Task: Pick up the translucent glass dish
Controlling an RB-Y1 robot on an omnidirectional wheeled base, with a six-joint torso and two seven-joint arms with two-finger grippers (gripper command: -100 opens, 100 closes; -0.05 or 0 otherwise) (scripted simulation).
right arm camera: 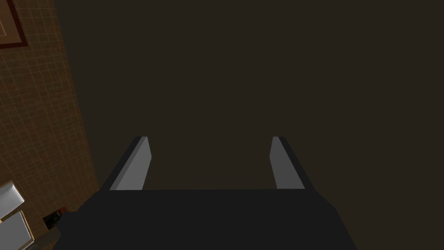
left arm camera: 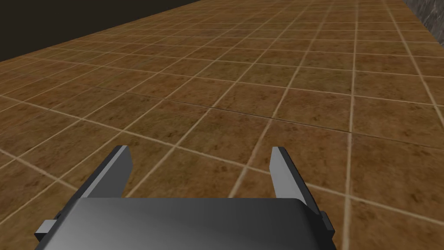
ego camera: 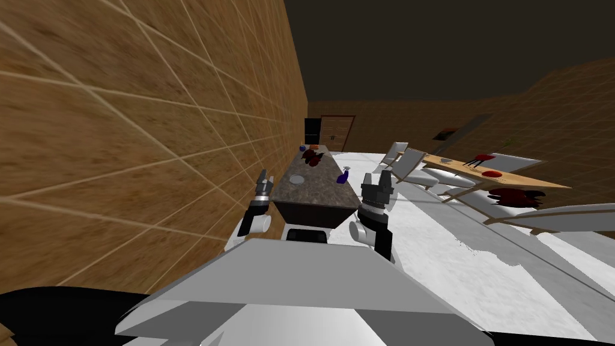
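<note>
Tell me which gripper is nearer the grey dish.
Left. The left gripper, open, is at the counter edge close to the dish; the right gripper, also open, is past the blue bottle, farther off.

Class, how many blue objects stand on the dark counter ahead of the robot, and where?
2. A blue bottle stands at the counter's right edge, level with the grey dish; a smaller blue object sits at the far end by the wall. Dark red clutter may hide more.
</note>
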